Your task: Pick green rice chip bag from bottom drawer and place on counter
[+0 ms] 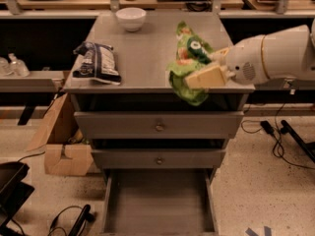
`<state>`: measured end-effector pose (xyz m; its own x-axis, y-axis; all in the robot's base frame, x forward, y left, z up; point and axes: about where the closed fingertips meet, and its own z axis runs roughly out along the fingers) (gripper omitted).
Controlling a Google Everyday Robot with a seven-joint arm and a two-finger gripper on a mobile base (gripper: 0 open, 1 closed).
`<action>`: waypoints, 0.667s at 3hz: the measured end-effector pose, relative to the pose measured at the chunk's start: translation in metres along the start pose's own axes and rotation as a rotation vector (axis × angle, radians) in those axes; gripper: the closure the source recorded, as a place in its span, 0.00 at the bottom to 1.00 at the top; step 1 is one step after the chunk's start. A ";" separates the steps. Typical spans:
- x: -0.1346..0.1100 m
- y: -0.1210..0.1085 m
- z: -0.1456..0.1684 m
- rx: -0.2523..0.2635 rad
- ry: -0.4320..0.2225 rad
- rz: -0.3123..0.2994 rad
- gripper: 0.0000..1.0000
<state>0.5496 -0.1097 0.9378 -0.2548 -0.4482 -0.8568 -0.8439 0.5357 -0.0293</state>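
Observation:
My gripper (204, 70) is shut on the green rice chip bag (186, 68), a crinkled bright-green bag with a dark green round logo. I hold it at the front right edge of the counter (147, 53), a little way above its top; its lower end hangs in front of the edge. My white arm comes in from the right. The bottom drawer (160, 200) is pulled open below, and the floor that shows is bare.
A dark blue-and-white striped bag (96, 62) lies on the counter's left side. A white bowl (131, 18) stands at the back. Two upper drawers with brass knobs (158, 127) are shut. A cardboard box (59, 141) and cables lie on the floor.

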 end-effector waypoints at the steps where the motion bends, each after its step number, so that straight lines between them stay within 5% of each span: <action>1: -0.026 -0.042 0.032 -0.048 -0.010 -0.045 1.00; 2: -0.050 -0.103 0.085 -0.081 -0.041 -0.082 1.00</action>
<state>0.6893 -0.0813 0.9400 -0.1656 -0.4578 -0.8735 -0.8967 0.4386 -0.0599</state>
